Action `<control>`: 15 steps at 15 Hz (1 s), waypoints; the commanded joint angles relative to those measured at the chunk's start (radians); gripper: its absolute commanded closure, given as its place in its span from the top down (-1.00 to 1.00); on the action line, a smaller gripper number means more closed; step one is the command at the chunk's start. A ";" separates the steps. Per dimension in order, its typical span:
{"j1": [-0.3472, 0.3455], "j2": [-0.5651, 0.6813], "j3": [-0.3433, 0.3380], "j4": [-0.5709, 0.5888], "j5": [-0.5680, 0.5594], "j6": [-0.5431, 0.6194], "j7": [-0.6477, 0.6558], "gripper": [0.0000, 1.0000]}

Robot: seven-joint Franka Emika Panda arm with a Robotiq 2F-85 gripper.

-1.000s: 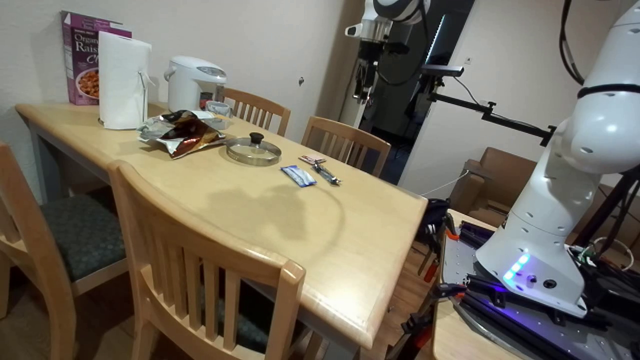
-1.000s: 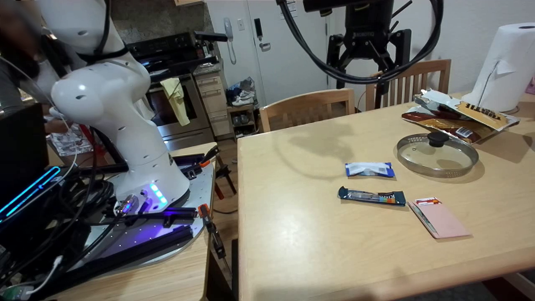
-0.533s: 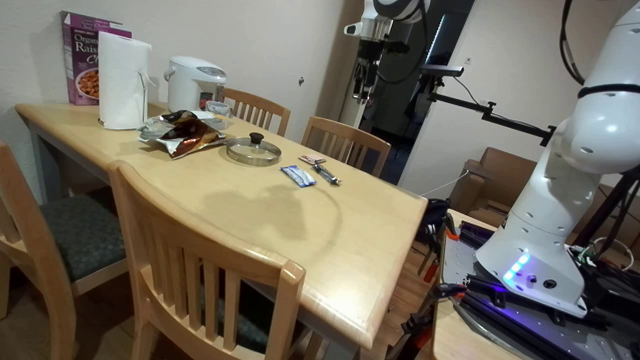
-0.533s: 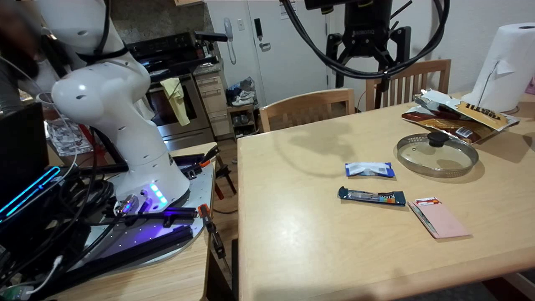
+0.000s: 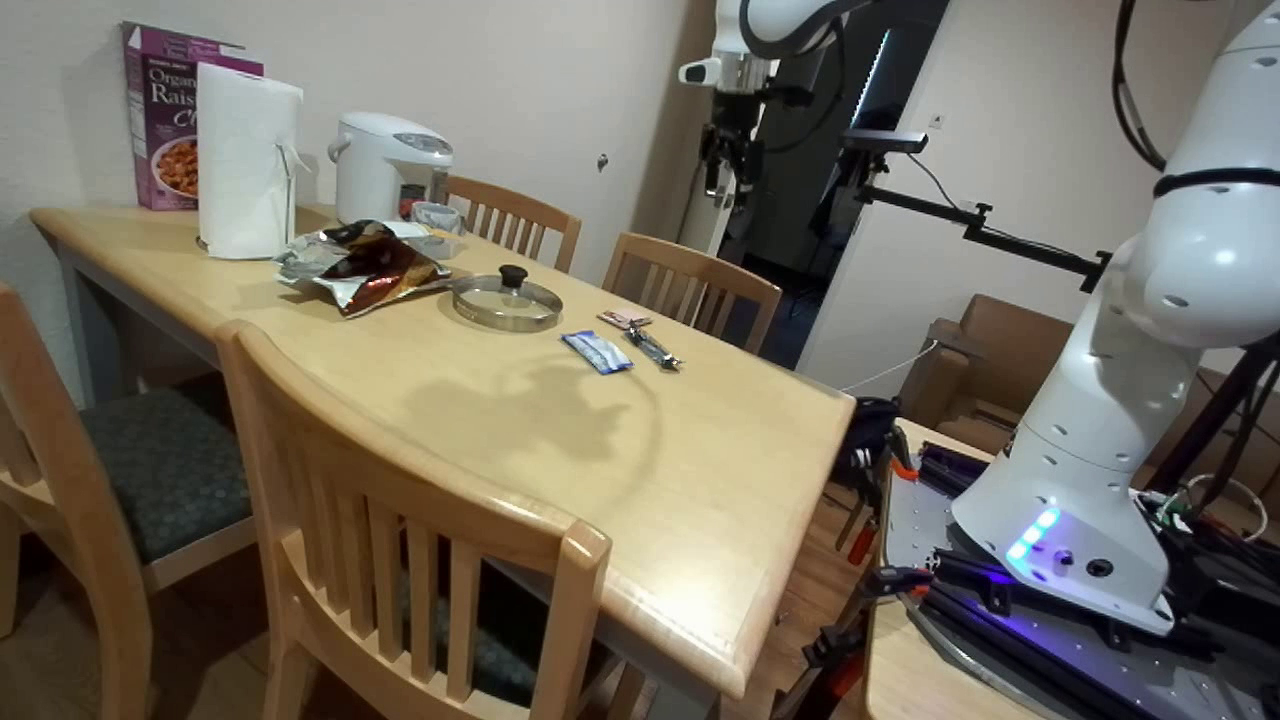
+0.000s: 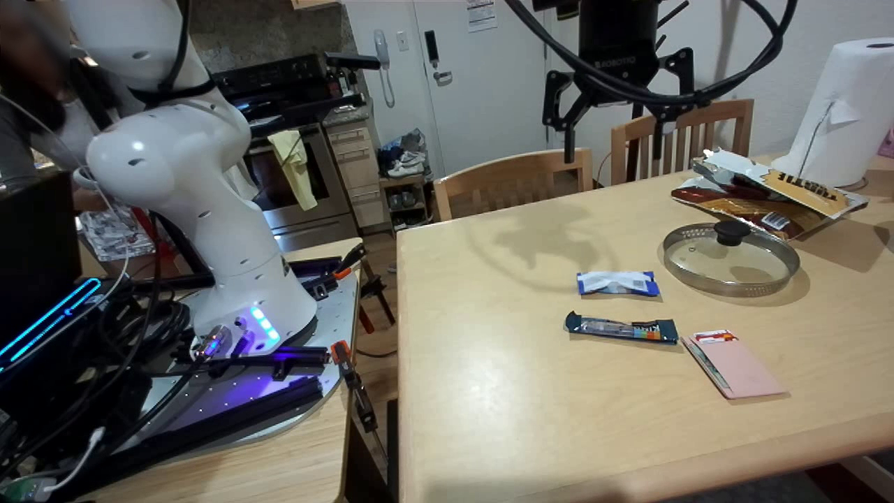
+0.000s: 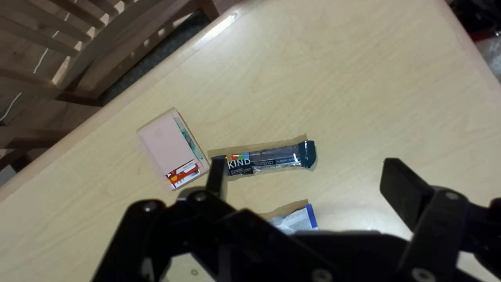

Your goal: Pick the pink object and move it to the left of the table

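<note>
Pink cardholder (image 6: 740, 367) flat on pale table (image 6: 503, 419); pincer (image 6: 614, 155) spread above; stove (image 6: 332, 185), door (image 6: 482, 91) beyond.

the wooden table (image 6: 531, 398) bears a pink wallet (image 6: 742, 369), dark bar (image 6: 621, 329), blue-white packet (image 6: 617, 283) and lid (image 6: 730, 262).
</note>
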 commanded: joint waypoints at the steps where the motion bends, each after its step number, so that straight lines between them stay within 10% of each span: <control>1: -0.004 0.023 0.011 -0.003 -0.028 0.056 -0.110 1.00; 15: -0.035 0.095 0.021 -0.008 0.243 0.163 -0.388 1.00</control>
